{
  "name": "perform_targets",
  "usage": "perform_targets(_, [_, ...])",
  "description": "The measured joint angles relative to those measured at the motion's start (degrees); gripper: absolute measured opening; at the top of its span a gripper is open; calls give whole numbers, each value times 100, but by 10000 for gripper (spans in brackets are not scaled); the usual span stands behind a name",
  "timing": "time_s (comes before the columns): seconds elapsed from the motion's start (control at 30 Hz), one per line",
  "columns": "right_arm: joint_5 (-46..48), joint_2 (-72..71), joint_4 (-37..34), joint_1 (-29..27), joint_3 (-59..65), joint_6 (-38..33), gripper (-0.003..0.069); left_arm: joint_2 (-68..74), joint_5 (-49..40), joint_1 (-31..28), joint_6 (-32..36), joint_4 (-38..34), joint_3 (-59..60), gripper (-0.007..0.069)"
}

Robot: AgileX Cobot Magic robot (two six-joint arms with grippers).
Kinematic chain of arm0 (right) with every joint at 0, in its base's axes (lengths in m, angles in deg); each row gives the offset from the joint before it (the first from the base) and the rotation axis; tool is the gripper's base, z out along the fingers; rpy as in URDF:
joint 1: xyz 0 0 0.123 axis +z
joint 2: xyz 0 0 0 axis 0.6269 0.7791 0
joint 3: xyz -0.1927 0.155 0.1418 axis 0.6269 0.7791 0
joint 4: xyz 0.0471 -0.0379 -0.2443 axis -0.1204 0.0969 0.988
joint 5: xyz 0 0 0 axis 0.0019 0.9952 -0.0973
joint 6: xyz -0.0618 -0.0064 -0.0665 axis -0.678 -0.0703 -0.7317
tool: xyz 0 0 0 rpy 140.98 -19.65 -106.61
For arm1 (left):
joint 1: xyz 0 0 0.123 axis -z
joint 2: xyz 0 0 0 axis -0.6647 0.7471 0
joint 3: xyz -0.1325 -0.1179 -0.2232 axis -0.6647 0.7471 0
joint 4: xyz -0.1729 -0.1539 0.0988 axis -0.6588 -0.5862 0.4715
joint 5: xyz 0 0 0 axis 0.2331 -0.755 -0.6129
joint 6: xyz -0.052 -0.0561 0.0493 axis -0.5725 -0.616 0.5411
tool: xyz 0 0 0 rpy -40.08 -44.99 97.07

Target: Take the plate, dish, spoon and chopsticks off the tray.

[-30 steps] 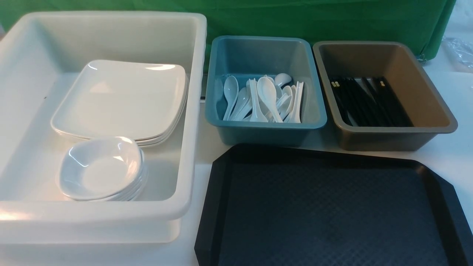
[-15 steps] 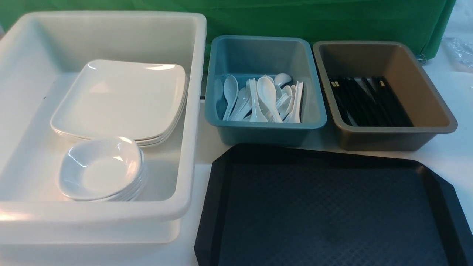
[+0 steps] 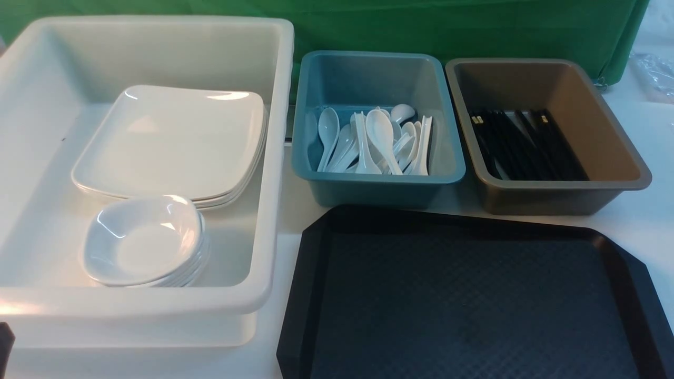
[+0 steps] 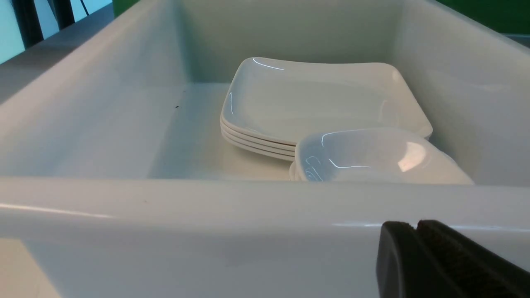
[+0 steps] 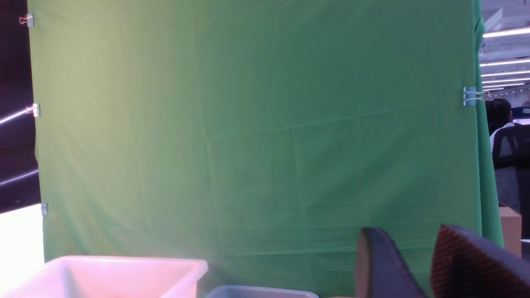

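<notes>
The black tray (image 3: 474, 295) lies bare at the front right, with nothing on it. A stack of white plates (image 3: 174, 142) (image 4: 323, 99) and a stack of small dishes (image 3: 145, 239) (image 4: 372, 155) sit inside the big white tub (image 3: 131, 302). White spoons (image 3: 376, 139) lie in the blue tub and black chopsticks (image 3: 526, 145) in the brown tub. My left gripper (image 4: 416, 225) is shut and empty, just outside the white tub's near wall (image 4: 207, 203); a dark tip of it (image 3: 4, 342) shows at the front left. My right gripper (image 5: 408, 229) is open and empty, facing the green cloth.
The blue tub (image 3: 379, 179) and the brown tub (image 3: 547, 184) stand side by side behind the tray. A green backdrop (image 3: 421, 26) closes the back of the table. Crumpled clear plastic (image 3: 655, 73) lies at the far right. A cardboard box (image 5: 510, 229) stands past the cloth.
A dark tip of my left gripper has come into the bottom left corner of the front view. Nothing else has moved.
</notes>
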Motion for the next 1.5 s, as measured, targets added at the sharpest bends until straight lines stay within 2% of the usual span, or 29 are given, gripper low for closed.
perform_targets(0.73, [5, 0, 0, 0, 0, 0, 237, 0, 1, 0, 16, 81, 0, 16])
perform_targets(1.0, [515, 0, 0, 0, 25, -72, 237, 0, 1, 0, 16, 81, 0, 16])
perform_targets(1.1, [418, 0, -128, 0, 150, -386, 237, 0, 1, 0, 16, 81, 0, 16])
perform_targets(1.27, [373, 0, -975, 0, 326, -1429, 237, 0, 5, 0, 16, 83, 0, 16])
perform_targets(1.5, [881, 5, -1162, 0, 449, -1679, 237, 0, 5, 0, 16, 93, 0, 16])
